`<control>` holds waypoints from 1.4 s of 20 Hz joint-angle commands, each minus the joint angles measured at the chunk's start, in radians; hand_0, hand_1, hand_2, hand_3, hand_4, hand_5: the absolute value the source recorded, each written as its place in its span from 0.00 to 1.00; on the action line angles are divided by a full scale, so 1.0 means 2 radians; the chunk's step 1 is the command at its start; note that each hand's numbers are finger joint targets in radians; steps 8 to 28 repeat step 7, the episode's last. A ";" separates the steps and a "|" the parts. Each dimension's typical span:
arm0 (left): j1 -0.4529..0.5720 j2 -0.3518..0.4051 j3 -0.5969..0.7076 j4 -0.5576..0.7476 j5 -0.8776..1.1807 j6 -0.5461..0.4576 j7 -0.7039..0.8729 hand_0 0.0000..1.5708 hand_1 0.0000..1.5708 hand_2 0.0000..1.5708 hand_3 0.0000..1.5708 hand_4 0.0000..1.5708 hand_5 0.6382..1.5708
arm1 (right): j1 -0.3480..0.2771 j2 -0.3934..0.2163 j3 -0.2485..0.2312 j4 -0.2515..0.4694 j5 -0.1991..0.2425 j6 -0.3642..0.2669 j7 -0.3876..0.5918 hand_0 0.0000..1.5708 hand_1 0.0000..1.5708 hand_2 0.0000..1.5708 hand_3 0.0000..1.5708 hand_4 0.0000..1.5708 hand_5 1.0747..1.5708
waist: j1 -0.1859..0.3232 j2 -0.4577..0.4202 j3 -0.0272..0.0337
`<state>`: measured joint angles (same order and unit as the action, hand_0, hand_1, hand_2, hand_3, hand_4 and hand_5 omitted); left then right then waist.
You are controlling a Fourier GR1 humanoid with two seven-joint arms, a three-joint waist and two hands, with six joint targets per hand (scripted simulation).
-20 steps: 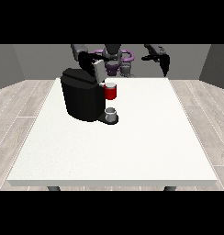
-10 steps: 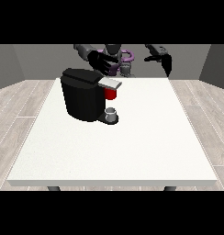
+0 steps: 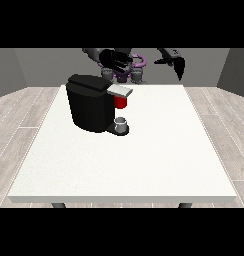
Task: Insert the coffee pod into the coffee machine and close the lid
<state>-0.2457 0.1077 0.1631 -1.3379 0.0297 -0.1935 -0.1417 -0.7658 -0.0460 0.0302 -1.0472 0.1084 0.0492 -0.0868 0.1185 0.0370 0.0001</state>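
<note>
Coffee pod: no grey pod can be made out with certainty; a small grey thing (image 3: 122,125) is seen on the base under the spout of the coffee machine, and it cannot be told whether it is the pod.
Coffee machine: a black, blocky body (image 3: 91,102) is set on the desk toward the far left corner, with a grey lid (image 3: 120,90) lying nearly flat over the front and a red thing at the machine (image 3: 120,102) showing just beneath it.
Hand at the view's left: a black hand (image 3: 115,59) is held above and just behind the machine, near the far edge of the desk; its fingers appear bent, but whether anything is held in them cannot be told.
Hand at the view's right: a black hand (image 3: 173,59) is raised over the far edge, well apart from the machine, with fingers stretched out and nothing in them.
Change since half a second ago: the lid is seen lying just as flat as before; the hand at the view's left has been lifted clear of the machine's top.
Desk: a large white top (image 3: 144,160) is shown.
Room: pale wood-plank flooring (image 3: 19,115) and grey walls (image 3: 14,70) are seen around it.
</note>
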 commanded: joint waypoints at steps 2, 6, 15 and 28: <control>0.011 -0.017 -0.011 -0.007 0.000 0.009 -0.006 0.00 0.00 0.00 0.00 0.13 1.00 | 0.055 0.022 0.021 -0.025 -0.040 0.006 -0.037 0.00 0.00 0.00 0.00 0.18 1.00 | -0.013 -0.029 0.0000; 0.041 -0.013 0.004 0.040 -0.012 0.021 -0.035 0.00 0.00 0.00 0.00 0.12 1.00 | 0.169 0.023 0.090 -0.075 -0.100 -0.026 -0.035 0.00 0.00 0.00 0.00 0.16 1.00 | -0.057 -0.070 0.0000; 0.031 0.000 0.022 0.041 0.004 0.013 -0.035 0.00 0.00 0.00 0.00 0.12 1.00 | 0.186 0.023 0.091 -0.080 -0.099 -0.022 -0.041 0.00 0.00 0.00 0.00 0.10 1.00 | -0.070 -0.068 -0.0001; 0.031 0.000 0.022 0.041 0.004 0.013 -0.035 0.00 0.00 0.00 0.00 0.12 1.00 | 0.186 0.023 0.091 -0.080 -0.099 -0.022 -0.041 0.00 0.00 0.00 0.00 0.10 1.00 | -0.070 -0.068 -0.0001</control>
